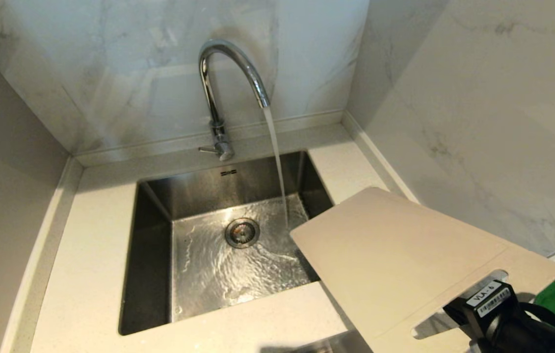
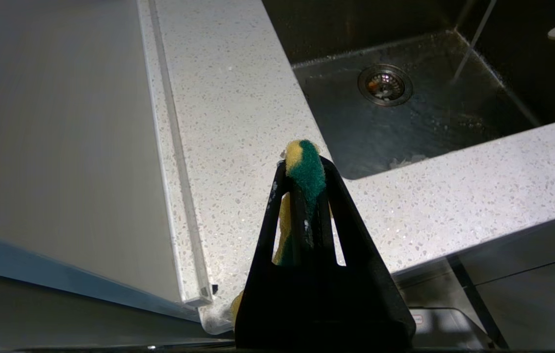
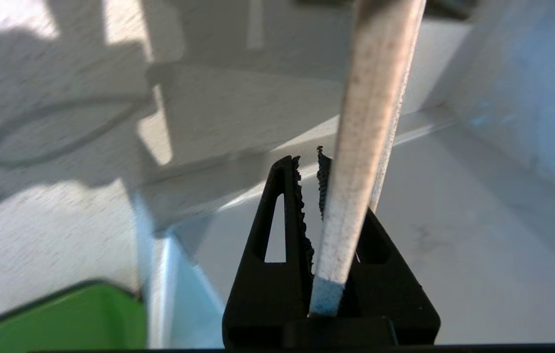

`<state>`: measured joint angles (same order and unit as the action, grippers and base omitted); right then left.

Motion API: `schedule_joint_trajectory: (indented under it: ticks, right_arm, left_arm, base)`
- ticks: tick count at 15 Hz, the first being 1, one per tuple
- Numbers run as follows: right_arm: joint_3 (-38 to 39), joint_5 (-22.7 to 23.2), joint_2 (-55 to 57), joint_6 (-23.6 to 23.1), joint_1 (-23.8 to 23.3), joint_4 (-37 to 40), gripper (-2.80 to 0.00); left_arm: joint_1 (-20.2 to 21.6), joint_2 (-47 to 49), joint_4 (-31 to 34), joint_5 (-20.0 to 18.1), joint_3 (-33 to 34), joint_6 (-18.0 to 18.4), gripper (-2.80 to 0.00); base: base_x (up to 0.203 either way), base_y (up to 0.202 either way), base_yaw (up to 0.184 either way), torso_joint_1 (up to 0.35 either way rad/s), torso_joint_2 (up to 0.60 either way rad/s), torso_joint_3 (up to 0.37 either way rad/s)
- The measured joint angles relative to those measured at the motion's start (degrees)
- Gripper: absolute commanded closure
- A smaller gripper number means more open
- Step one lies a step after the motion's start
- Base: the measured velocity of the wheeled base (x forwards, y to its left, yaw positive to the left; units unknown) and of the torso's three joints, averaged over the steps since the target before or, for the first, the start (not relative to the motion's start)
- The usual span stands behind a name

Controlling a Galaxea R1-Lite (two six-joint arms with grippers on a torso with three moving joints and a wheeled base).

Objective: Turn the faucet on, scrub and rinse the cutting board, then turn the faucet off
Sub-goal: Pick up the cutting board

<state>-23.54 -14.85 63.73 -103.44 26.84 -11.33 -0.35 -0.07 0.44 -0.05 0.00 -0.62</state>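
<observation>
Two grippers hold tools: right gripper (image 3: 309, 189) clamps the cutting board (image 1: 405, 260) at four o'clock of the running faucet (image 1: 223, 93), left gripper (image 2: 304, 166) pinches a sponge (image 2: 304, 164); next, likely, board under stream.

The faucet (image 1: 218, 88) is shiny metal, smooth like a mirror. The sink (image 1: 154, 245) is grey metal with a dull, brushed look, and its wet floor shines. The drain (image 1: 242, 232) is a shiny metal ring. The table (image 1: 91, 235) looks like pale stone with tiny specks, smooth and a little glossy. The wall (image 1: 478, 98) looks like white marble with grey veins, smooth and shiny. The cutting board (image 1: 395, 255) is beige plastic, flat and matt; its thin edge has small brown specks. The sponge (image 2: 304, 169) is soft yellow foam with a rough green side. The right claw (image 3: 309, 196) is matt black plastic with bumpy, toothed pads (image 3: 301, 206).
</observation>
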Motion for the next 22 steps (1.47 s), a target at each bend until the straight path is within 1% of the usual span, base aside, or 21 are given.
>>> schedule_joint_trajectory:
  ticks: [3, 5, 7, 9, 12, 13, 18, 22]
  right_arm:
    - [-1.07, 1.07, -0.98, -0.06, 0.05, -0.11, 0.0]
    - [-1.32, 2.26, -2.26, -1.16, 0.02, -0.09, 0.0]
    - [-1.64, 4.83, -3.33, -2.42, 0.02, -0.19, 0.0]
    - [-1.73, 7.76, -4.13, -2.55, 0.02, -0.09, 0.0]
    - [-1.47, 10.16, -6.29, -2.49, 0.05, 0.44, 0.0]
    - [-1.26, 11.03, -7.1, -2.46, 0.02, 1.0, 0.0]
    - [0.46, 18.64, -11.84, -2.38, 0.05, 5.95, 0.0]
    - [1.55, 23.34, -13.81, -2.39, 0.11, 6.12, 0.0]
  left_arm:
    - [0.0, 0.0, 0.0, -0.05, 0.0, 0.02, 0.0]
    - [0.0, 0.0, 0.0, 0.0, 0.0, 0.0, 0.0]
    - [0.0, 0.0, 0.0, -0.02, 0.0, 0.02, 0.0]
    - [0.02, 0.0, 0.0, -0.02, 0.0, 0.05, 0.0]
    - [0.02, 0.0, 0.0, -0.04, 0.0, 0.05, 0.0]
    - [0.02, 0.0, -0.02, 0.0, 0.0, 0.04, 0.0]
    - [0.0, 0.0, -0.03, -0.04, 0.0, 0.05, 0.0]
    - [0.0, 0.0, 0.0, -0.02, 0.0, 0.02, 0.0]
  base:
    - [0.0, 0.0, 0.0, 0.0, 0.0, 0.0]
    - [0.0, 0.0, 0.0, 0.0, 0.0, 0.0]
    - [0.0, 0.0, 0.0, 0.0, 0.0, 0.0]
    - [0.0, 0.0, 0.0, 0.0, 0.0, 0.0]
    - [0.0, 0.0, 0.0, 0.0, 0.0, 0.0]
    - [0.0, 0.0, 0.0, 0.0, 0.0, 0.0]
    - [0.0, 0.0, 0.0, 0.0, 0.0, 0.0]
    - [0.0, 0.0, 0.0, 0.0, 0.0, 0.0]
